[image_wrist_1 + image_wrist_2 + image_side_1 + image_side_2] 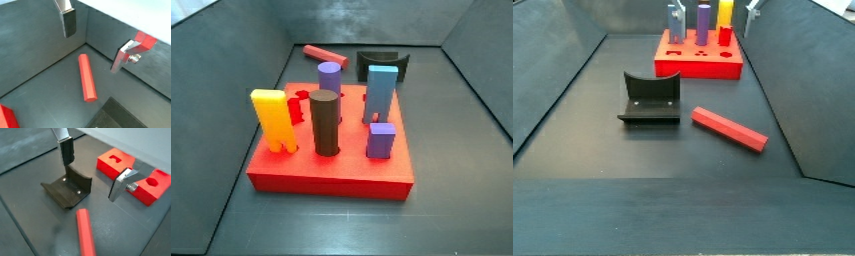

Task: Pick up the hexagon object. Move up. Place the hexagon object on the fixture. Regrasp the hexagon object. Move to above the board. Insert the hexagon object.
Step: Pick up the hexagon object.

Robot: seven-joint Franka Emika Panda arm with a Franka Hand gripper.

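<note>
The work cell was a dark grey bin with sloped walls. The gripper (90,174) hung above the floor, fingers (69,22) spread apart with nothing between them. The hexagon object (87,77) lay flat on the floor below the gripper, apart from both fingers. The fixture (69,188) sat beneath one finger, beside the rod but apparently not touching it. The board (700,55) stood farther off, carrying several pegs.
</note>
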